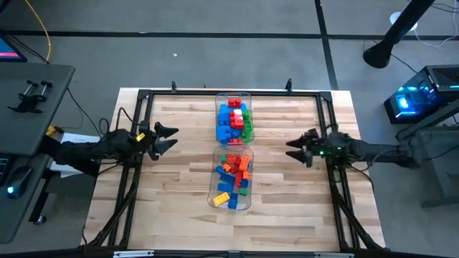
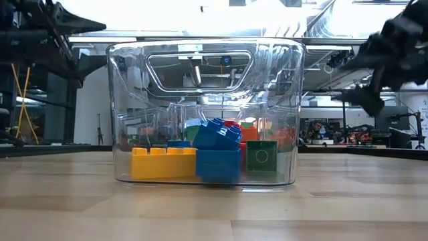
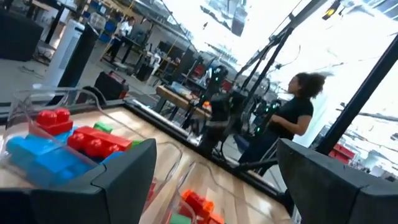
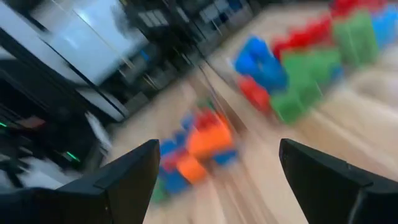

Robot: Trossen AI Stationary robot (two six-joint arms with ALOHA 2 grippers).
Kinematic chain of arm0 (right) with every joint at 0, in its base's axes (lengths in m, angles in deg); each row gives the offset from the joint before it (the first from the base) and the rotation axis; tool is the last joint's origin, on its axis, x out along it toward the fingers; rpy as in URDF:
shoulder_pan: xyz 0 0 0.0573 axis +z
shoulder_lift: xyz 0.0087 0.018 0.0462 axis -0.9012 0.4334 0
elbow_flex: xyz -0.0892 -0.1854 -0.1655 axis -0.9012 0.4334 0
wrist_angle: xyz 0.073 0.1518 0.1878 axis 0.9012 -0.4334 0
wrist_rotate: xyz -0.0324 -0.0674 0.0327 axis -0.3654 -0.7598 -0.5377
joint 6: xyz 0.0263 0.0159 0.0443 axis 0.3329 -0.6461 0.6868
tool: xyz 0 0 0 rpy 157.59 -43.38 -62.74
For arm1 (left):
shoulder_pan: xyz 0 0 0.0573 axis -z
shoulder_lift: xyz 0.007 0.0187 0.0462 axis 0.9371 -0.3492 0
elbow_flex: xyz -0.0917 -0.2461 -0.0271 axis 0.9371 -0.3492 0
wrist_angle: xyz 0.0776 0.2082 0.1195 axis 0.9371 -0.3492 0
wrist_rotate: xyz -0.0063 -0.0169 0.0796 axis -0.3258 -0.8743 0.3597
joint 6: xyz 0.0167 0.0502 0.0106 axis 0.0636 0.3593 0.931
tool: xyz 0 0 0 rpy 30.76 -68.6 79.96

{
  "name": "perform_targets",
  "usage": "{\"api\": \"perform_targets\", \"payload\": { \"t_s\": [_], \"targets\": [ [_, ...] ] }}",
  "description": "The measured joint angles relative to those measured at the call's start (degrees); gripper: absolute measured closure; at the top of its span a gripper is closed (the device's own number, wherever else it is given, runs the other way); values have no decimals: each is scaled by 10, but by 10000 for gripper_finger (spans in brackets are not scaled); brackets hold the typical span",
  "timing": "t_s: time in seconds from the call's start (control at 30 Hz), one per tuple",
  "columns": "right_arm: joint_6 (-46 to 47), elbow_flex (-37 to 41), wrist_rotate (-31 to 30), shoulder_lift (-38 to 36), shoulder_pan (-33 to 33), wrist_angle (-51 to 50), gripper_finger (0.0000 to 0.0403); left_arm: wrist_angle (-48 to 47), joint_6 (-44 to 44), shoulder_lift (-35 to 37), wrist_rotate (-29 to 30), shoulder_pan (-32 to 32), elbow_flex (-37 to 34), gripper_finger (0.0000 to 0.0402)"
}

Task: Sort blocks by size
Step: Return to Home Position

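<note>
Left arm (image 1: 86,149): lay along the 9 o'clock side of the tabletop (image 1: 179,208), reaching in toward the middle.
Left tool (image 1: 172,137): spread and pinching nothing; it hung over bare wood at 9 o'clock of the bins, well apart from them. In its wrist view the two dark fingers (image 3: 118,180) stood wide apart.
Far bin (image 1: 234,95): clear plastic, at the 12 o'clock end of the tabletop's middle line.
Large blocks (image 1: 231,118): red, blue and green, piled inside the far bin.
Near bin (image 2: 200,80): clear plastic, just at 6 o'clock of the far bin, the two standing end to end.
Small blocks (image 1: 233,172): orange, blue, red, green and yellow, lying loose inside the near bin.
Low view, near bin's front wall: a yellow block (image 2: 164,163) lay at 9 o'clock, a blue block (image 2: 217,161) in the middle with more blue stacked on it, and a green block (image 2: 261,157) at 3 o'clock.
Right tool (image 1: 290,149): spread and pinching nothing; it hung over bare wood at 3 o'clock of the bins, well apart from them. Its wrist view was blurred, yet the fingers (image 4: 124,174) showed wide apart.
Right arm (image 1: 380,152): lay along the 3 o'clock side, reaching in toward the middle.
Person (image 3: 292,121): in a dark top, stood in the room beyond the tabletop, seen past the left tool.
</note>
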Motion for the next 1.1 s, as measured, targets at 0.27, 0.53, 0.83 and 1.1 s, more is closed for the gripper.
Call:
{"api": "perform_targets", "payload": {
  "t_s": [0.27,0.53,0.83,1.1],
  "targets": [
    [0,0,-4,-94,7,61,77,-17,0,-2,-3,0,0,83],
    [0,-1,-1,-94,28,45,77,-25,0,-12,-4,0,0,83],
    [0,23,-1,-94,41,68,77,-32,0,-11,-4,0,0,83],
    [-425,23,-36,-94,42,71,77,-32,0,-11,-4,0,0,83]
  ]
}}
